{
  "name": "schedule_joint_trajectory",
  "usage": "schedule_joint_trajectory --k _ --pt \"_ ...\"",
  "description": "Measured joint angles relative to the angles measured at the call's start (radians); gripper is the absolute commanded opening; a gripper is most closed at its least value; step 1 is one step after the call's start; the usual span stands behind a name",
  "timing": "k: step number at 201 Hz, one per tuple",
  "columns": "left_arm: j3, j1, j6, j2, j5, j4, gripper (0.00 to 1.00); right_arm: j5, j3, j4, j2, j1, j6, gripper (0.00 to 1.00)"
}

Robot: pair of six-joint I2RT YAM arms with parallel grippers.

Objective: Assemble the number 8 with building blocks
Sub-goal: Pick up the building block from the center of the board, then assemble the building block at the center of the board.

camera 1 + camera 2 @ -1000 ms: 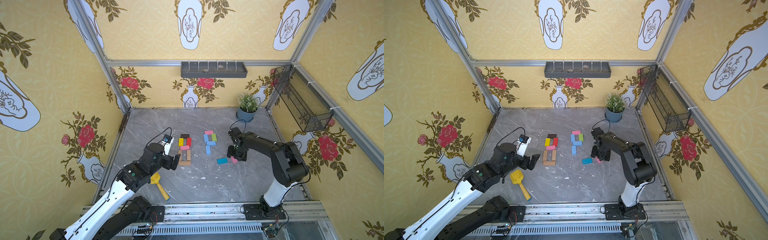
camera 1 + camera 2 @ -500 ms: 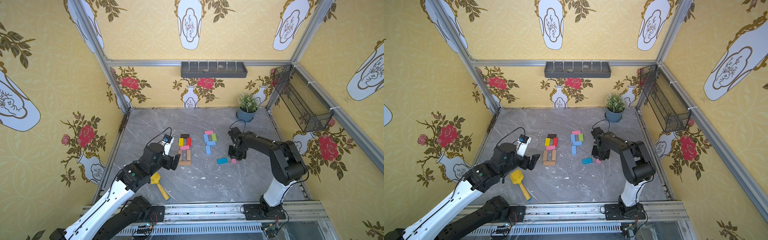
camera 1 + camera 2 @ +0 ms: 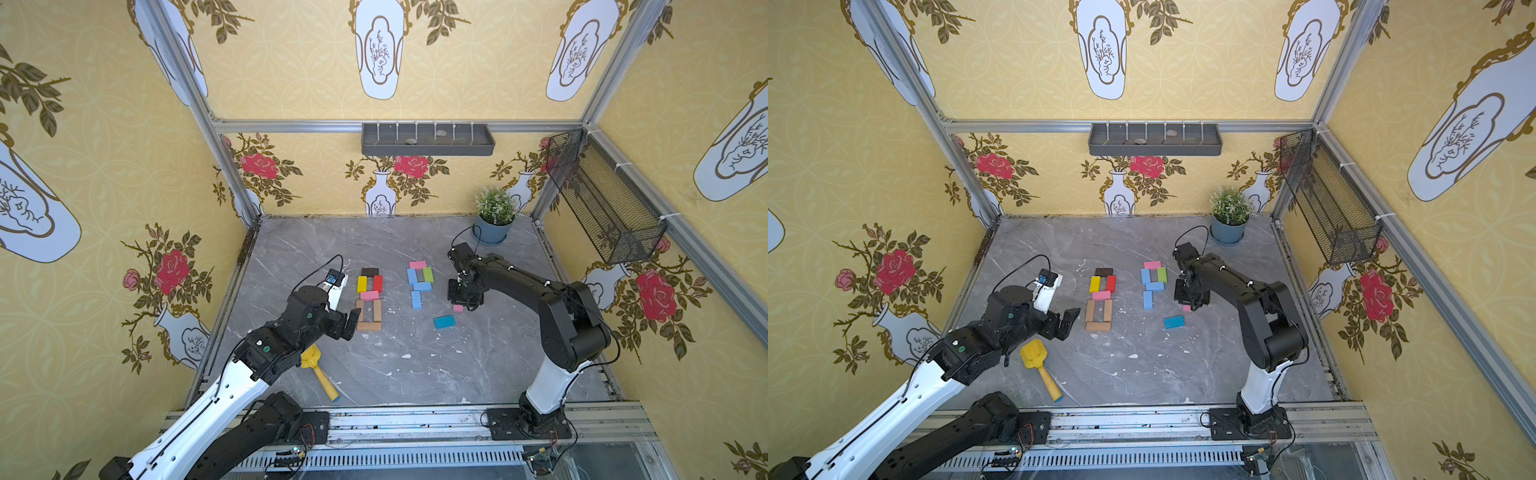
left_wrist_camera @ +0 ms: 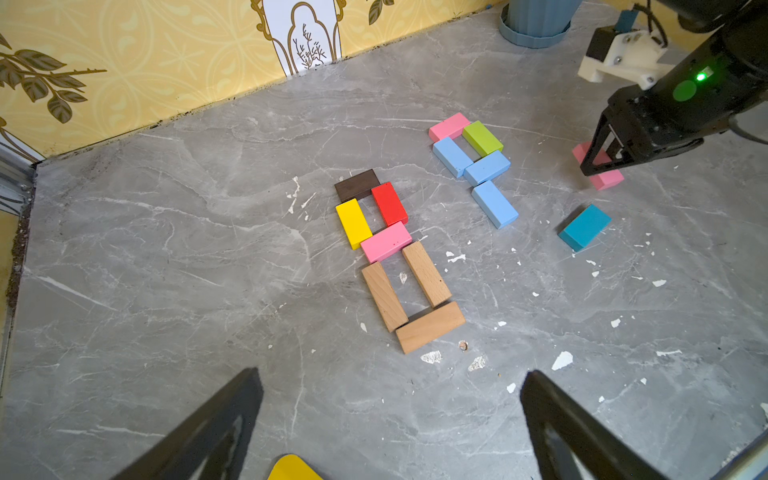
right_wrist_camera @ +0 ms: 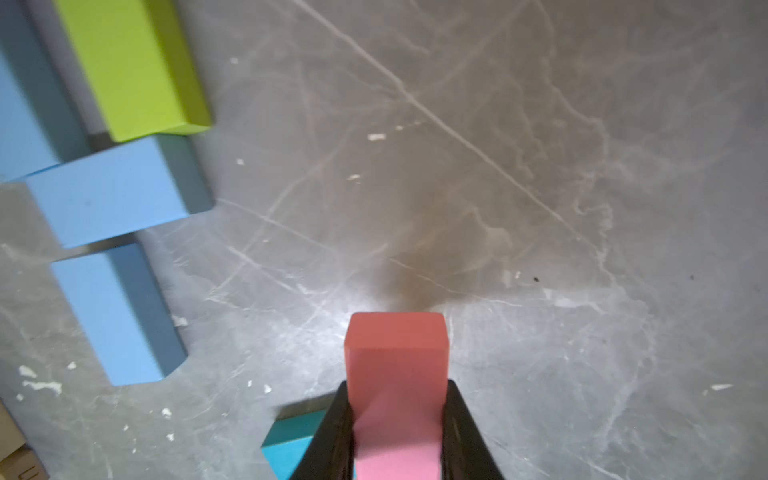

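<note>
where the right gripper (image 5: 397, 386) stands over the desk (image 3: 415, 365), its jaws are clamped on the long sides of the held pink block (image 4: 607, 179), and on nothing else.
- held pink block, long axis: runs front to back on the desk, roughly parallel to the uprights of both figures. one short end shows past the fingertips. whether it touches the desk cannot be told.
- position: right of the unfinished figure, just behind the teal block (image 3: 444, 321), which lies flat, alone and skewed.
- unfinished figure: pink cap (image 3: 417, 264) crosswise. light blue upright (image 3: 411, 276) and green upright (image 3: 428, 274) lengthwise. light blue crossbar (image 3: 422, 286). one lower light blue upright (image 3: 416, 299) on the left side only.
- closed figure, further left: dark brown cap (image 3: 369, 272), yellow upright (image 3: 362, 284), red upright (image 3: 377, 283), pink crossbar (image 3: 369, 295), two tan uprights (image 3: 360, 311) and tan base (image 3: 369, 326).
- left gripper (image 4: 392, 374): jaws spread wide, holding nothing, near the tan base.
</note>
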Motion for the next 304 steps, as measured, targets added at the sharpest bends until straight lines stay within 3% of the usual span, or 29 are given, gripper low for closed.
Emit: schedule_joint_trajectory --k 121,304 --pt "0.000 0.000 0.000 -0.002 0.000 0.000 1.00 -0.013 0.126 0.002 0.163 0.097 -0.077 0.17" --pt "0.000 0.000 0.000 0.003 0.000 -0.002 1.00 -0.027 0.182 -0.002 0.243 0.105 -0.102 0.23"
